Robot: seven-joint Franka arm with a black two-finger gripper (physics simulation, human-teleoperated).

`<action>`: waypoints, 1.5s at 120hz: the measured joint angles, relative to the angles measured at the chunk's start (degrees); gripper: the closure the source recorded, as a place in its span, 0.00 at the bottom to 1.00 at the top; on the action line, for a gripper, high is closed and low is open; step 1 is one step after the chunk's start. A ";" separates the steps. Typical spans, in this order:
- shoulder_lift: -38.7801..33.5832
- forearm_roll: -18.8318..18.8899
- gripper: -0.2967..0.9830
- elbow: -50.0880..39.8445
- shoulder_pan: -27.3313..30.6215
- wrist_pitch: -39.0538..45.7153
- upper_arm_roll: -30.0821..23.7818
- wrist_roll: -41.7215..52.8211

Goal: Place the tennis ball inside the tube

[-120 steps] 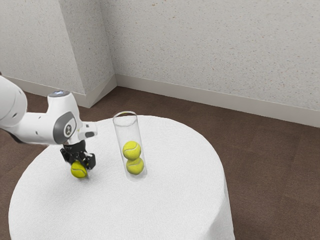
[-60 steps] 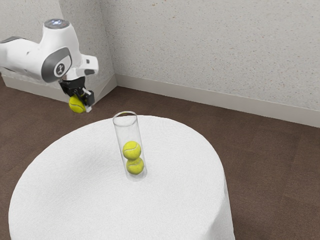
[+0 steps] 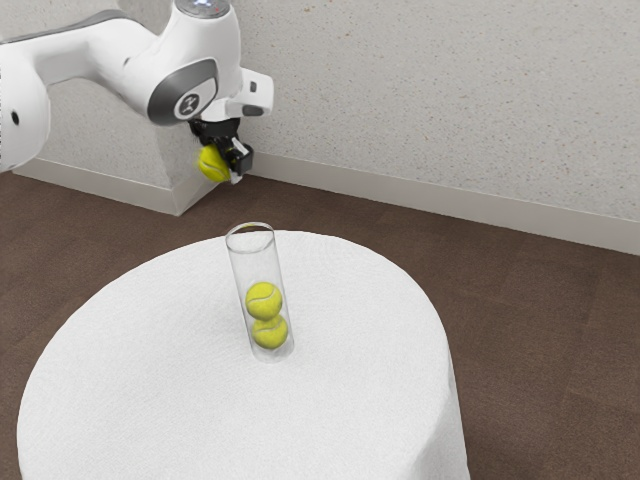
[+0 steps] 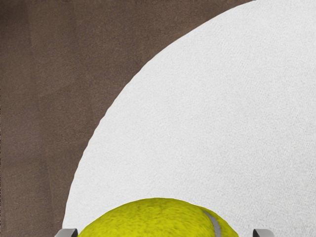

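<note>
High in the exterior view, my gripper point(image 3: 226, 162) is shut on a yellow tennis ball point(image 3: 213, 164), holding it in the air above the rim of the clear tube and toward the exterior view's left. The same ball point(image 4: 158, 219) bulges large at the lower edge of the wrist view. Upright on the table, the transparent tube point(image 3: 256, 262) has an open top and holds two balls, a lower one point(image 3: 270, 333) and an upper one point(image 3: 264, 300) resting on it.
A round table point(image 3: 350, 400) with a white cloth carries the tube near its far side. Brown floor point(image 3: 540, 330) surrounds it, and a speckled wall point(image 3: 430, 90) with a pale baseboard stands behind.
From low at the table, my gripper has risen with the ball, then moved toward the exterior view's right and a little higher. The tube and its two balls have stayed where they were.
</note>
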 joint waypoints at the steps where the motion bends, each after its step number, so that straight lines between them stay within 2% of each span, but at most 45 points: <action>1: 0.03 0.11 0.50 0.06 0.00 -0.02 -0.15 -0.04; 23: 1.87 1.35 0.50 1.43 -0.29 -0.74 -4.24 -1.37; 63: 1.46 0.94 0.51 2.57 -0.29 -10.87 -8.34 -7.19; 99: 0.84 0.60 0.50 3.04 -0.49 -18.38 -9.54 -12.72; 139: 0.73 -0.02 0.50 2.95 -0.47 -22.51 -10.05 -17.66; 161: 0.81 0.39 0.36 3.30 -0.59 -23.30 -10.94 -18.99; 180: 0.28 0.38 0.29 3.60 -0.70 -23.62 -10.94 -19.47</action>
